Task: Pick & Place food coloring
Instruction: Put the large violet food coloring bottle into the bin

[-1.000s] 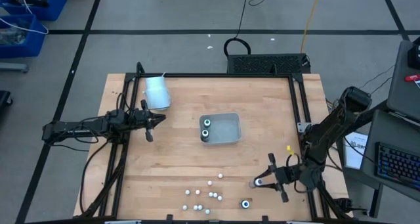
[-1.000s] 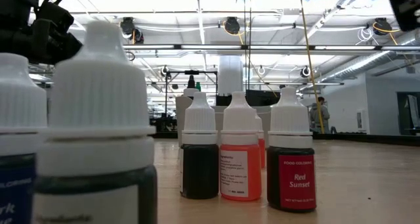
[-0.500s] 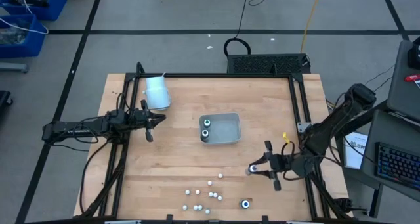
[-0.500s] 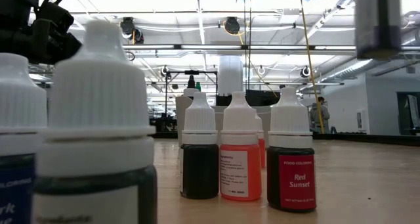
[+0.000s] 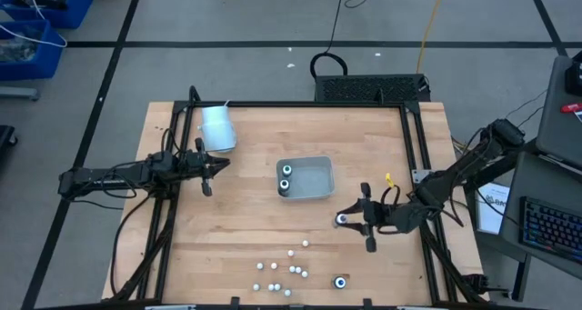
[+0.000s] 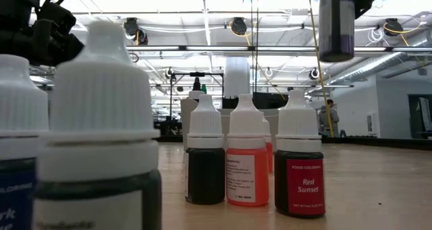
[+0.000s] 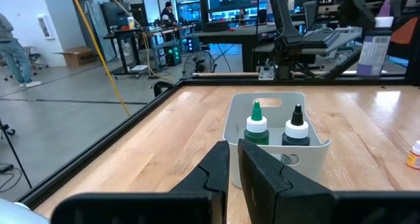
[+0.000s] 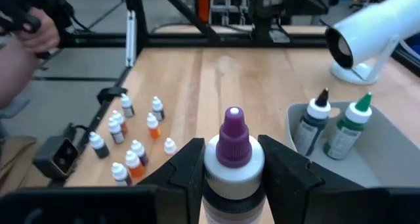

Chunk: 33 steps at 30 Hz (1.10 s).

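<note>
Gripping a purple-capped bottle (image 8: 233, 159) of food coloring between its two fingers, the right gripper (image 5: 350, 221) sits right of centre in the high view, just below and to the right of the clear tray (image 5: 321, 195); the jaws press on the bottle's white collar from both sides. In the low view that same bottle (image 6: 337, 24) hangs at the upper right of the frame, clear of the tabletop. Two bottles, one green-capped (image 7: 256, 124) and one black-capped (image 7: 296, 127), stand upright in the tray near its left end. A cluster of loose bottles (image 5: 284, 271) lies at the lower middle of the high view, with one dark bottle (image 5: 340, 282) apart to their right. Close to the low camera, a red-labelled bottle (image 6: 299, 164) and an orange one (image 6: 247, 162) stand side by side. The left gripper (image 5: 208, 170) rests at the middle left of the high view, its fingers nearly together with nothing between them, below a white lamp-like cylinder on a stand.
</note>
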Tool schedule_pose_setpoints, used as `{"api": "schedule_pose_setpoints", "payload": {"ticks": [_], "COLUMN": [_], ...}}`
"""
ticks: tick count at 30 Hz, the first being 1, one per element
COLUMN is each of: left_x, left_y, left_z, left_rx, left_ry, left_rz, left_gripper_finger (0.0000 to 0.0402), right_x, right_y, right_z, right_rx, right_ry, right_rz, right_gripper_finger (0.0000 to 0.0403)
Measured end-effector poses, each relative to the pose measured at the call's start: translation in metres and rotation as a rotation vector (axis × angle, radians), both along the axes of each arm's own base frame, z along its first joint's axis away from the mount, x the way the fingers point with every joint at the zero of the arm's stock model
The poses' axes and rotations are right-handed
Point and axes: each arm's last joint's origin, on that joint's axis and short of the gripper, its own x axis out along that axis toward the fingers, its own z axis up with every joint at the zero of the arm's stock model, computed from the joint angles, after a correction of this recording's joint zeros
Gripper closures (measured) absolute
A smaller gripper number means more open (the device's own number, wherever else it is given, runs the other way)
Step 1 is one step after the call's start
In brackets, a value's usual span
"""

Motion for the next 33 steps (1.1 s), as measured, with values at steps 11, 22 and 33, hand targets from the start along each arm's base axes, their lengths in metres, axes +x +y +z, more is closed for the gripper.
{"api": "schedule_pose_setpoints", "payload": {"ticks": [11, 22, 33], "left_x": [0.0, 0.0, 0.0], "left_y": [0.0, 0.0, 0.0], "left_z": [0.0, 0.0, 0.0], "left_rx": [0.0, 0.0, 0.0], "left_ry": [0.0, 0.0, -0.001], "left_rz": [0.001, 0.0, 0.0], "left_gripper_finger": [0.036, 0.036, 0.036], "right_x": [0.021, 0.041, 0.056], "right_y": [-0.022, -0.063, -0.103], "right_z": [0.003, 0.01, 0.011], "right_rx": [-0.002, -0.019, -0.042], "right_ry": [-0.043, -0.104, -0.16], "right_rz": [-0.006, -0.033, -0.082], "right_gripper_finger": [0.0287, 0.0288, 0.0288]}}
